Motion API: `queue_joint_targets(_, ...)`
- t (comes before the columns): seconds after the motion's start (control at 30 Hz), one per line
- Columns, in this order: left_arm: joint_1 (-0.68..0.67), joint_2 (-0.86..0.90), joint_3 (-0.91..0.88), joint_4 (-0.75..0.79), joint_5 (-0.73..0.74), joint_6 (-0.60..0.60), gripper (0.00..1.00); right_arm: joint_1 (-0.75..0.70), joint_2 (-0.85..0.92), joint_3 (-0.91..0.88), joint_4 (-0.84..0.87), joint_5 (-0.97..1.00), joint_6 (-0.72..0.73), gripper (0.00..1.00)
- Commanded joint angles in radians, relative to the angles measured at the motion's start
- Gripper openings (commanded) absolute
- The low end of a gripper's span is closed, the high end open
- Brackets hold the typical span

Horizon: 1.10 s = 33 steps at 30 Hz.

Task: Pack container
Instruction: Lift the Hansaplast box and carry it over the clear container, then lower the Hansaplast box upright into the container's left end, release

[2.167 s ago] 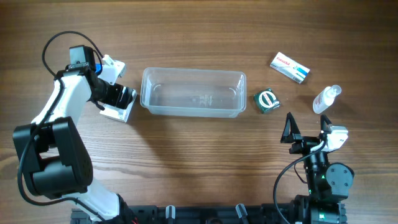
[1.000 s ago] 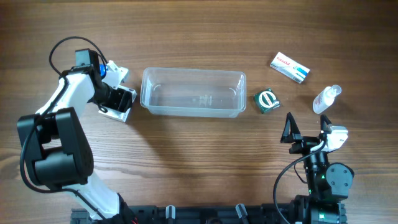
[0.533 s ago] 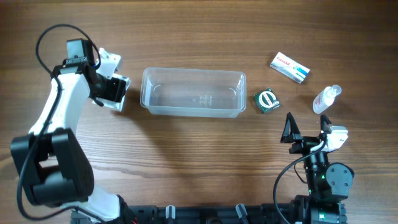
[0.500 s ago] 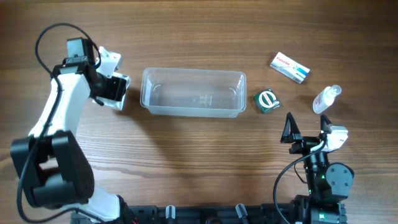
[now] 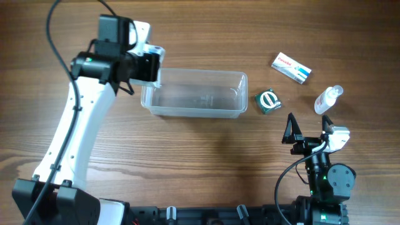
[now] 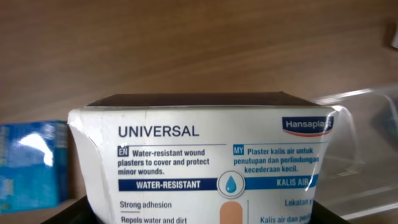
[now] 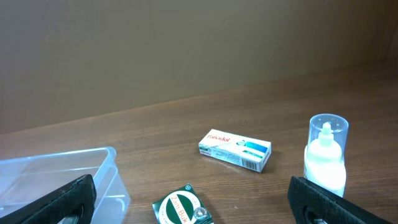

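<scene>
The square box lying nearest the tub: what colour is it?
The box is green with white markings; clearest overhead.

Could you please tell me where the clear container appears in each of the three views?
Overhead: container, centre, upper half.
Left wrist: container at the right edge, past the plaster box.
Right wrist: container in the bottom left corner.
Shared landmark: green tin by its right end, in overhead and right wrist views.

left arm (image 5: 70, 140): white links, black joints, black cable (image 5: 49, 36) | right arm (image 5: 328, 178): black round base, white wrist block, thin cable (image 5: 279, 181) | right tool (image 5: 308, 120): black pointed fingers
</scene>
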Motion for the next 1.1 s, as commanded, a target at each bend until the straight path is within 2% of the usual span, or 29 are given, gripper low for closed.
queue_joint_targets(0.0, -0.055, 0.016, 0.011, -0.038, 0.004, -0.157, 0.70, 0.003, 0.001, -0.005, 0.003, 0.006, -0.010, 1.00)
queue_joint_targets(0.37, -0.130, 0.164, 0.008, -0.048, -0.019, -0.196, 0.70, 0.003, 0.001, -0.005, 0.003, 0.006, -0.010, 1.00)
queue_joint_targets(1.07, -0.130, 0.335, 0.008, -0.040, -0.096, -0.218, 0.70, 0.003, 0.001, -0.005, 0.003, 0.006, -0.010, 1.00)
